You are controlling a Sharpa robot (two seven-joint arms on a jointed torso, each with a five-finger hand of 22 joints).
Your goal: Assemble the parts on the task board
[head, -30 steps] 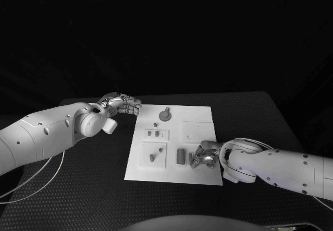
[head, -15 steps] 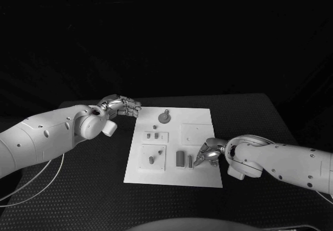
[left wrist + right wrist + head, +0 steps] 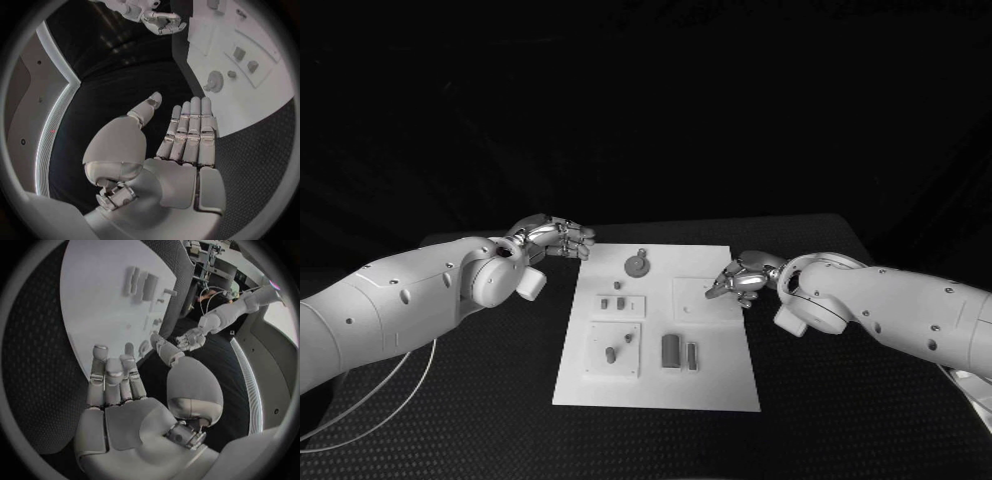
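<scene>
Flanking task board point(image 3: 656, 335), empty hands

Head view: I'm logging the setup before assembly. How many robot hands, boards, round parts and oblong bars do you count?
Robot hands: 2 (left hand, right hand)
Task board: 1
Round part: 1
Oblong bars: 2
Total: 6

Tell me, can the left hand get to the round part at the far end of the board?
Probably yes. The left hand is open and holds nothing, beside the board's far left corner. The round part lies close by, with nothing between them.
</scene>
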